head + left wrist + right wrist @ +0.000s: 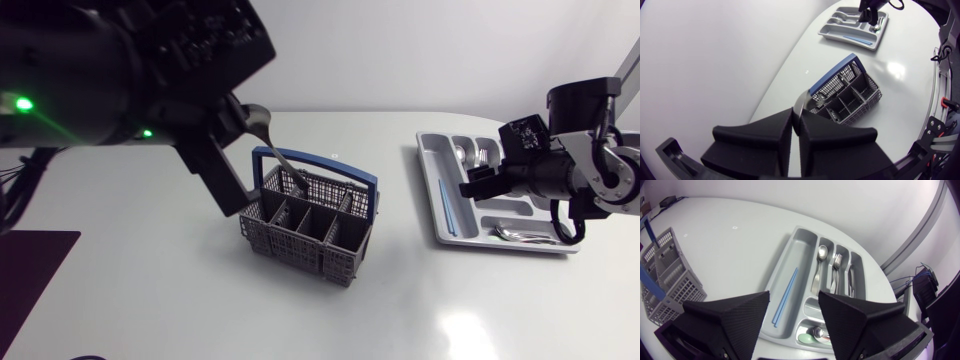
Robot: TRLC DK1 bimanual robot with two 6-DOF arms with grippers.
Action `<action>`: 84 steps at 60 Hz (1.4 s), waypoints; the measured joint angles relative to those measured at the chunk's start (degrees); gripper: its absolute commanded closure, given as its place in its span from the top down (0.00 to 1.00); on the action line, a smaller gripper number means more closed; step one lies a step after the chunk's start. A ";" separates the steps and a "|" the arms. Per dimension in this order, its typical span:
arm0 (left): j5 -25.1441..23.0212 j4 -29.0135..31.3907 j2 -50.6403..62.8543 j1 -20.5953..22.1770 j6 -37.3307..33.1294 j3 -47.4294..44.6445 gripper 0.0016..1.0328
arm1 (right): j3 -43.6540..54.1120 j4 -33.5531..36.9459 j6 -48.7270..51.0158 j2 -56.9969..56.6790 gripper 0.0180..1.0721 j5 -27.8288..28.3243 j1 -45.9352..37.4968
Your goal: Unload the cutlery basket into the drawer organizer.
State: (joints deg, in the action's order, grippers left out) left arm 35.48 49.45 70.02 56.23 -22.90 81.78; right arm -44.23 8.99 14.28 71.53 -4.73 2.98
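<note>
In the head view, my left arm point(120, 70) is in over the cutlery basket point(310, 228). A spoon point(275, 145) slants there, bowl up toward the arm and handle running down at the basket's rear cells; I cannot tell whether the handle's tip is clear of the mesh. The drawer organizer point(436, 200) lies well apart from the basket across the table point(200, 300), toward my right side. The right claw point(478, 186) hangs over it, so my right arm is much the nearer to where the spoon has to go. In the left wrist view, the left claw point(796, 125) is pinched narrow on the spoon's metal (only a sliver shows between the fingers). The basket is just ahead of it, and the organizer is far ahead beyond that. The spoon points straight out from the fingertips, while the organizer's long slots look to run roughly crosswise to it, so I judge the carry across will need a turn of the wrist before the drop. In the right wrist view, the right claw is spread wide and holds nothing, with the organizer directly under it. Blue sticks point(785, 297) lie in the long outer slot, and a stored spoon point(821, 255) and a fork point(836, 265) lie lengthwise in the slots next to it. The basket sits well off beside the claw.
</note>
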 measured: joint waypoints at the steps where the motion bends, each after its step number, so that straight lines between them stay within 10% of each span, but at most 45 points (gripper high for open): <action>1: -0.55 0.00 -0.50 -0.20 -0.11 0.00 0.04 | 0.15 0.02 0.07 -0.70 0.71 0.28 0.24; 53: -44.44 3.43 -3.50 -16.90 6.95 -7.52 0.04 | 4.61 13.62 0.90 -29.55 0.72 7.76 21.57; 84: -56.26 1.29 10.47 -18.95 12.87 -8.24 0.04 | 7.30 14.69 -2.36 -29.68 0.72 7.45 36.28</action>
State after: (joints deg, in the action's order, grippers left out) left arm -20.78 50.74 80.49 37.28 -10.02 73.54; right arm -36.93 23.68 11.92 41.85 2.72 39.27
